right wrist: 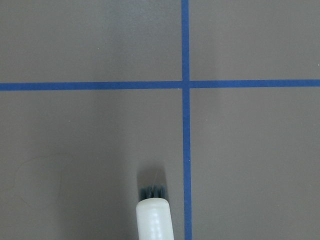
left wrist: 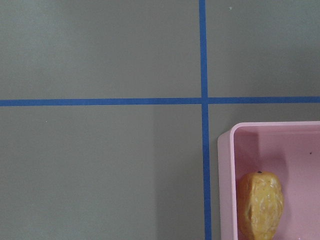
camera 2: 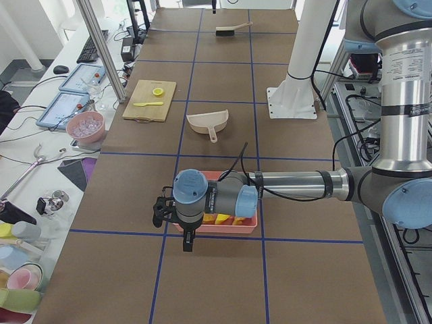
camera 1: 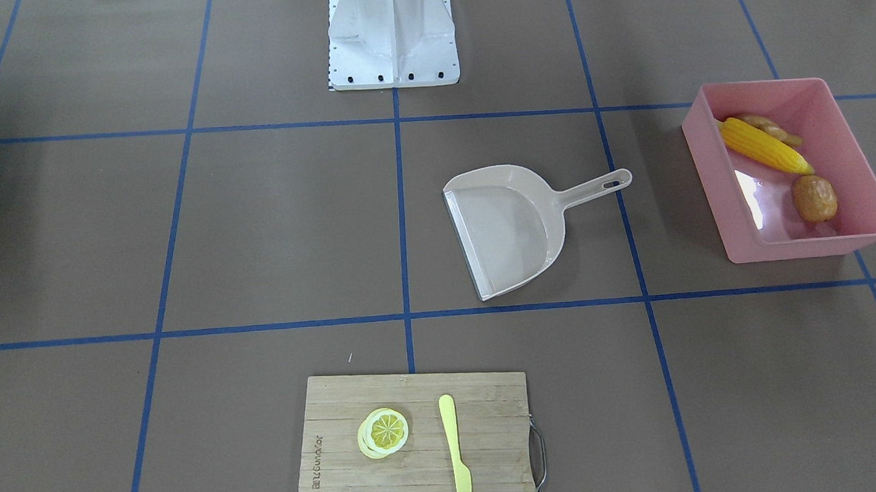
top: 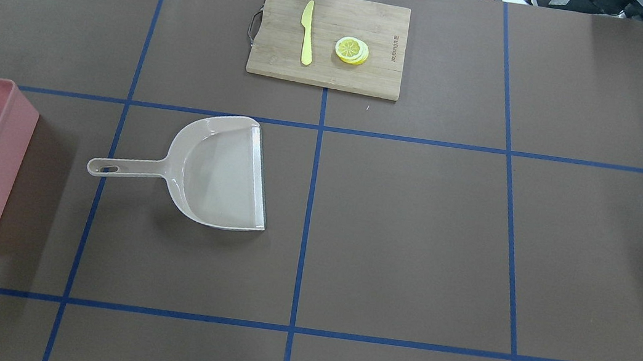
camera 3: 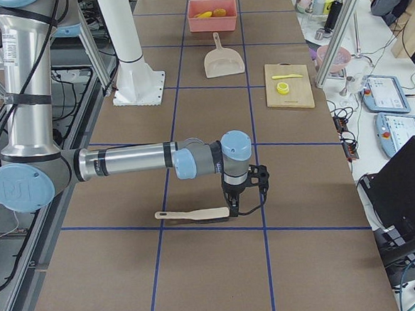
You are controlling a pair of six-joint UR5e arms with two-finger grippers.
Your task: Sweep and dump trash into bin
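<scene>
The pink bin (camera 1: 808, 248) stands on the table and holds the trash: a yellow corn cob (camera 1: 763, 147), a tan ginger root (camera 1: 769, 126) and a brown potato (camera 1: 814, 198). The left wrist view catches the bin's corner (left wrist: 225, 180) with the potato (left wrist: 260, 205) inside. My left gripper (camera 2: 160, 212) hovers just past the bin's outer side, seen only in the exterior left view, so I cannot tell its state. My right gripper (camera 3: 244, 195) hangs over the brush (camera 3: 190, 214) lying flat on the table. Whether it is open or shut, I cannot tell.
An empty beige dustpan (camera 1: 507, 228) lies mid-table, its handle toward the bin. A wooden cutting board (camera 1: 490, 421) at the operators' edge carries a lemon slice (camera 1: 383, 432) and a pale yellow knife (camera 1: 454, 445). The robot's white base (camera 1: 392, 33) stands opposite.
</scene>
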